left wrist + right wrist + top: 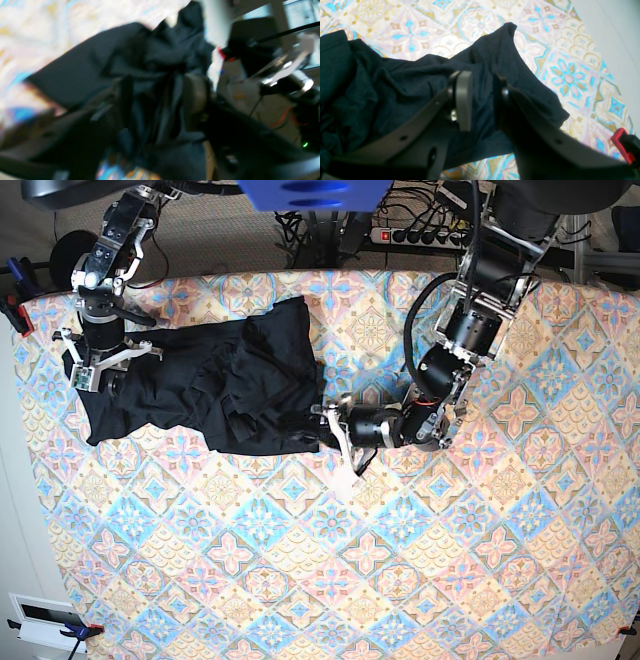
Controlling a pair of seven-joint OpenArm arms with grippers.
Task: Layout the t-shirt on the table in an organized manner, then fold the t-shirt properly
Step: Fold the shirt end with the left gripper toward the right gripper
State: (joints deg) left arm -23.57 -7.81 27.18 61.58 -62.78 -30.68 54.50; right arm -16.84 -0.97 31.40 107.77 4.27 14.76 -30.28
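Two arms worked at opposite ends of one black t-shirt [215,390], which lay crumpled on the table [420,570] toward its far left part in the base view. In that view the right gripper [100,362] stood over the shirt's left end, its pale fingers above the cloth near the table's edge. The left gripper [338,438] reached in low from the right and met the shirt's lower right corner, one pale finger pointing out over bare pattern below the hem. Whether that gripper pinched fabric could not be told from above.

From the left wrist the picture was badly blurred. The shirt [150,70] filled the middle, bunched into dark folds that ran down between the left gripper's [152,100] fingers, with a tan pad [193,100] showing just right of the folds. The jaws stood partly apart with cloth lying between them; whether they gripped it I could not tell. The table [37,30] showed pale at upper left.

From the right wrist the view was sharp. The right gripper [482,100] stood narrowly parted, a grey pad [464,100] on one side and a dark finger [505,100] on the other, with the shirt [395,95] lying well below the gap between them. The cloth spread left and below the fingers, and one peak pointed up beyond them. The table [570,80] lay bare to the right.
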